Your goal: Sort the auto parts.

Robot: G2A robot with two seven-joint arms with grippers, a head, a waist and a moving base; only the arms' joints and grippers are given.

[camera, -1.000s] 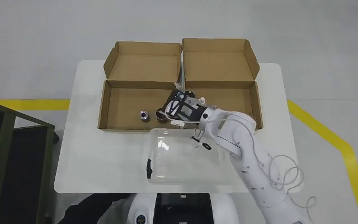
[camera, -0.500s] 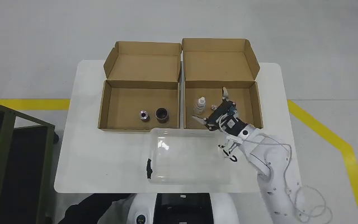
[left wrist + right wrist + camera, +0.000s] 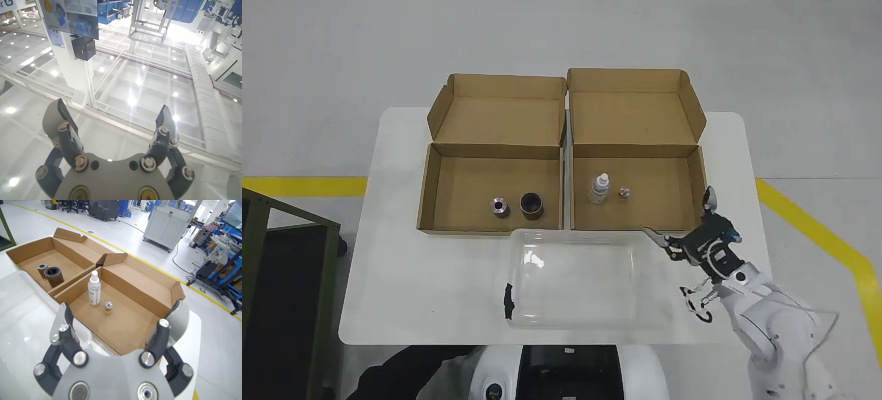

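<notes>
Two open cardboard boxes stand side by side at the back of the table. The left box [image 3: 442, 190] holds a small metal cylinder [image 3: 499, 206] and a dark ring-shaped bushing [image 3: 532, 205]. In the right box [image 3: 694, 190] stand a clear spray bottle [image 3: 598, 187] and a small metal-capped part [image 3: 623, 191]. My right gripper [image 3: 679, 220] hangs open and empty over the table's right side, just in front of the right box. The right wrist view has the spray bottle [image 3: 94, 289], the capped part [image 3: 108, 308] and the bushing [image 3: 53, 276]. My left gripper [image 3: 113, 115] is open, pointing up at a ceiling.
A clear plastic tray [image 3: 577, 280] lies in front of the boxes near the table's front edge, with a dark tab [image 3: 509, 300] on its left rim. Both box lids stand open toward the back. Bare white table [image 3: 402, 270] lies left of the tray.
My right arm has drawn back from over the boxes' middle, rightward and toward the front, to the table's right side. The spray bottle and capped part it hid now show.
</notes>
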